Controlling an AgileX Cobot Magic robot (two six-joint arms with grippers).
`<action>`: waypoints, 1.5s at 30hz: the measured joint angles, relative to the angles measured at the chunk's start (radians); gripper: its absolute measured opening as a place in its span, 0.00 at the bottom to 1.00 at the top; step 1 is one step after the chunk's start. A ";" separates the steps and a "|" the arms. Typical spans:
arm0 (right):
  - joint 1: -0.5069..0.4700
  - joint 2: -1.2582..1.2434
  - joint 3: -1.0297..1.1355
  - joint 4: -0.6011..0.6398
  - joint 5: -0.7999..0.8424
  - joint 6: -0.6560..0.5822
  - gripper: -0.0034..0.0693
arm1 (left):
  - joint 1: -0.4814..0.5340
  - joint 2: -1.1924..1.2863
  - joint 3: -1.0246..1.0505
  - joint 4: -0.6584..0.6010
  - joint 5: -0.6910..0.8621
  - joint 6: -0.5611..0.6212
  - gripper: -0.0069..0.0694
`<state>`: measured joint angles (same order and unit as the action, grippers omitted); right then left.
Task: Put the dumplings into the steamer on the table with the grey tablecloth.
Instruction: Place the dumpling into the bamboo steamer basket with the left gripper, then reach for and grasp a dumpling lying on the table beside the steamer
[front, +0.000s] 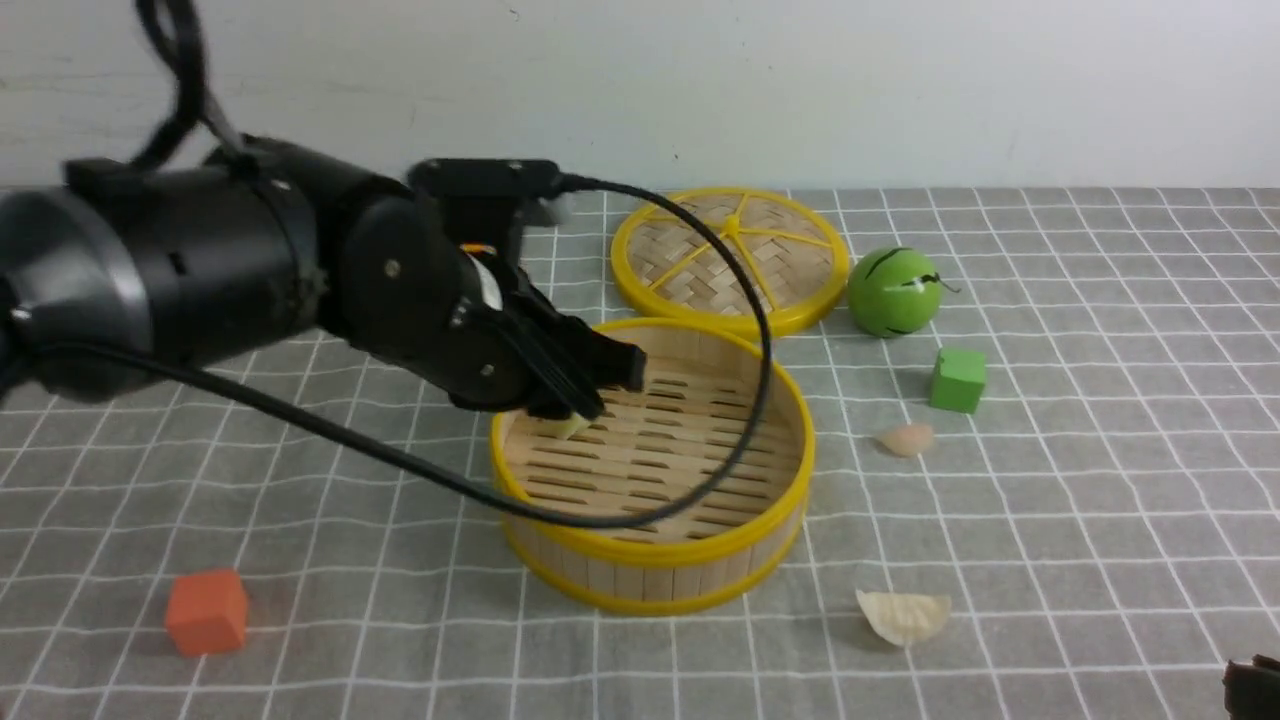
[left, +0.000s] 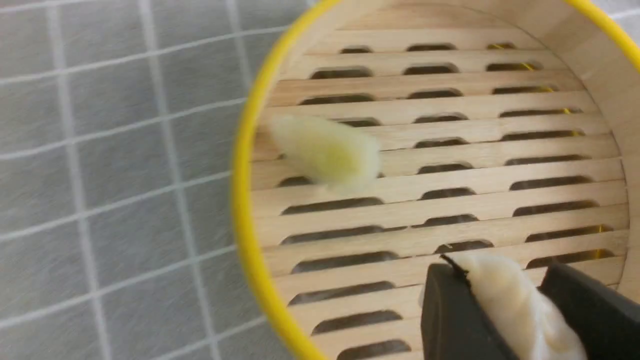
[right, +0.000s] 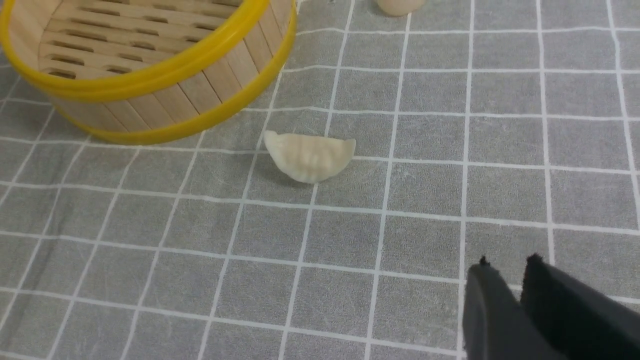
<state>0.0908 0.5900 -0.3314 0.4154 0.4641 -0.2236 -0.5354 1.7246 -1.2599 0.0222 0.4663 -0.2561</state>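
Observation:
The steamer stands mid-table on the grey tablecloth. My left gripper hangs over its left part, shut on a whitish dumpling that sticks out between the fingers. A greenish-yellow dumpling, blurred, is inside the steamer close to the rim. Two dumplings lie on the cloth right of the steamer: a pinkish one and a whitish one, also seen in the right wrist view. My right gripper hovers at the front right, its jaws a narrow gap apart and empty.
The woven steamer lid lies behind the steamer. A green ball and a green cube sit to the right at the back. An orange cube is at the front left. The left arm's black cable loops over the steamer.

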 joint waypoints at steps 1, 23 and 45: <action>0.000 0.000 0.000 0.000 0.000 0.000 0.19 | -0.005 0.020 0.000 0.008 -0.013 0.012 0.38; 0.000 0.000 0.000 0.026 0.037 0.000 0.21 | -0.009 0.077 -0.117 0.150 0.142 -0.057 0.83; 0.002 0.842 -0.571 0.366 0.141 -0.482 0.66 | -0.009 -0.950 0.330 0.048 0.417 -0.047 0.07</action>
<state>0.0923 1.4316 -0.9020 0.7816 0.6051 -0.7059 -0.5442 0.7741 -0.9301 0.0704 0.8830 -0.3034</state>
